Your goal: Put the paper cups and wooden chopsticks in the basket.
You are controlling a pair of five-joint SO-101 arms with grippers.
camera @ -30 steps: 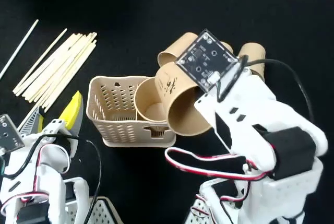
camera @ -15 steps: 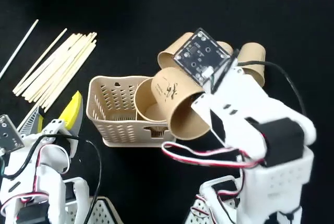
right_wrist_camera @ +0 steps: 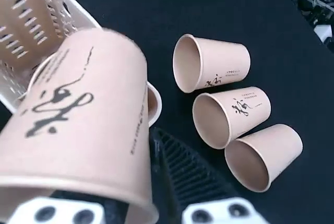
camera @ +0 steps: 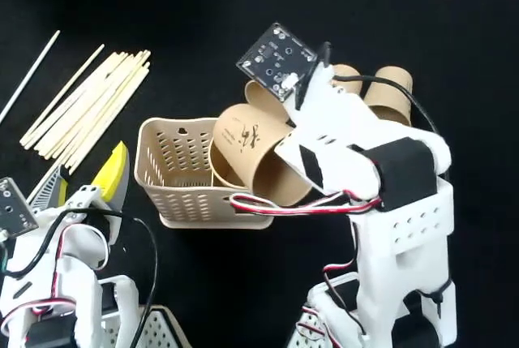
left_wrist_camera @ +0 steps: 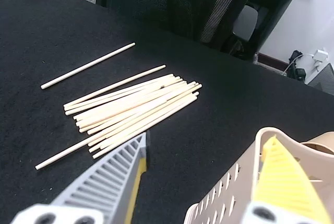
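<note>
The right arm leans toward its left, right gripper (camera: 272,129) clamped on a paper cup (camera: 243,149). The left gripper (camera: 81,178) sits low, fingers (camera: 113,171) spread wide.

Basket mouth half blocked; passable room in its left half.

High view: the right arm (camera: 357,161) slants across frame centre. Its held cup (camera: 259,157) is tilted over the right half of the basket (camera: 158,161), above a seated cup (camera: 225,179); the left half is open. The left gripper (camera: 81,184), jaws apart, sits lower left, just beside the basket's left wall. Chopsticks (camera: 89,105) fan across the upper left, with a bare strip between them and the basket. Loose cups (camera: 389,88) lie upper right behind the arm. The table (camera: 203,32) along the top is open cloth.
</note>
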